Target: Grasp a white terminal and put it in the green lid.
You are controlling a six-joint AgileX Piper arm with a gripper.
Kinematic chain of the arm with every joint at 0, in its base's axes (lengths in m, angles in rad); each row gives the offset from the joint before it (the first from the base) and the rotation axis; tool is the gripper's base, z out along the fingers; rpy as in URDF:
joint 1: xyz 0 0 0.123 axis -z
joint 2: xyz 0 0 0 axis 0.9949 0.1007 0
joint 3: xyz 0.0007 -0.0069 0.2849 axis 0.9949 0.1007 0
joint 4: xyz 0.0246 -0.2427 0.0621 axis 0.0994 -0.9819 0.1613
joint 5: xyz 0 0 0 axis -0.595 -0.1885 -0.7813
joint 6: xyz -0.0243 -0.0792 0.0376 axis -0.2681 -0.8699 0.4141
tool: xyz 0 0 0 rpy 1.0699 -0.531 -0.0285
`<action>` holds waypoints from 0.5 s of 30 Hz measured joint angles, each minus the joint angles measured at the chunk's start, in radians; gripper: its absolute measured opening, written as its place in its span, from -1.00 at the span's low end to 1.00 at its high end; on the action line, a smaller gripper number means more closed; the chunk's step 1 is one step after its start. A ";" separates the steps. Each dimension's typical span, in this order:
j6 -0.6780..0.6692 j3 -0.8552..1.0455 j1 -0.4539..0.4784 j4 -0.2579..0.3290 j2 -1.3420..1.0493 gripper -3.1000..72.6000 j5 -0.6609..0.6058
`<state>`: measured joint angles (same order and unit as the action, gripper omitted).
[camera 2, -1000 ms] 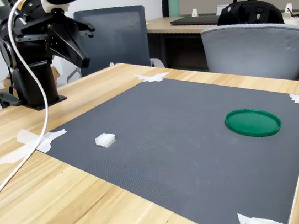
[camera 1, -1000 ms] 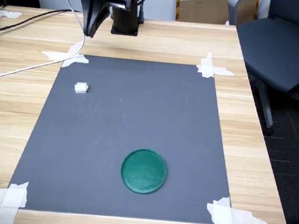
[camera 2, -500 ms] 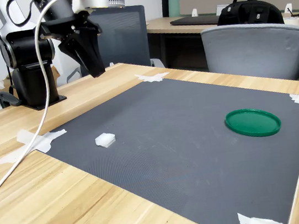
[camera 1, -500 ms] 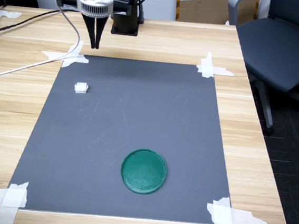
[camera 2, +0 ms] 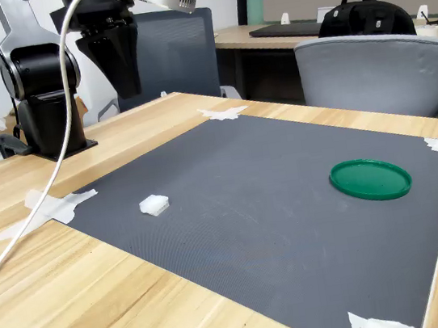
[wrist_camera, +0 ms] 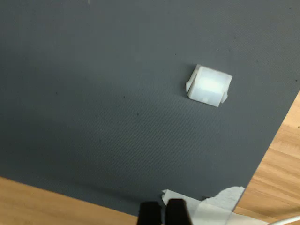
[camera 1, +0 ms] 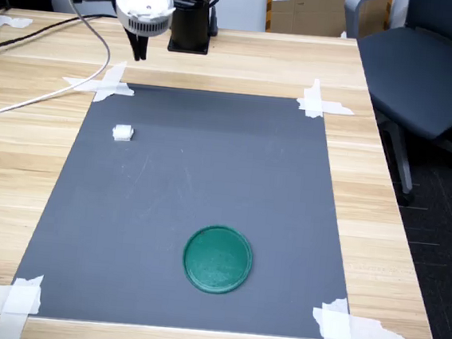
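Note:
The white terminal [camera 1: 123, 133] is a tiny block lying on the dark grey mat [camera 1: 209, 176], near the mat's far left corner in the first exterior view. It also shows in the second exterior view [camera 2: 154, 205] and in the wrist view [wrist_camera: 209, 85]. The green lid [camera 1: 217, 258] lies flat and empty nearer the mat's front edge, and the second exterior view has this lid [camera 2: 370, 179] at its right. My gripper [camera 1: 139, 50] hangs well above the table beyond the terminal, pointing down, shut and holding nothing. Its dark fingertips [wrist_camera: 149, 212] sit side by side in the wrist view.
White tape strips [camera 1: 98, 87] hold the mat's corners to the wooden table [camera 1: 382, 216]. A white cable [camera 1: 40, 99] trails from the arm across the first exterior view's left. The arm's black base [camera 1: 190, 30] stands at the far edge. Office chairs [camera 1: 428, 69] stand beside the table.
The gripper head has swung to point more nearly down. The terminal and the lid have not moved.

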<state>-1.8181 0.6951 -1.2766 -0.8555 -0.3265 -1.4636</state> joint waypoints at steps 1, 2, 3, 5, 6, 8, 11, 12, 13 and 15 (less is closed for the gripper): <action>-0.001 -0.012 0.000 -0.004 0.009 -0.88 -0.005; -0.002 -0.024 0.000 -0.006 0.017 -0.83 -0.012; -0.004 -0.036 0.000 -0.011 0.024 -0.78 -0.019; -0.005 -0.055 0.000 -0.019 0.038 -0.64 -0.023; -0.004 -0.062 0.000 -0.024 0.045 -0.55 -0.024; 0.001 -0.064 0.000 -0.032 0.058 -0.39 -0.027; 0.030 -0.064 0.000 -0.049 0.078 -0.09 -0.027; 0.042 -0.064 0.000 -0.058 0.083 0.01 -0.025; 0.055 -0.064 0.000 -0.064 0.088 0.10 -0.022; 0.071 -0.064 0.000 -0.084 0.098 0.23 -0.014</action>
<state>-1.7469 0.6313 -1.2766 -0.9400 -0.2281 -1.4780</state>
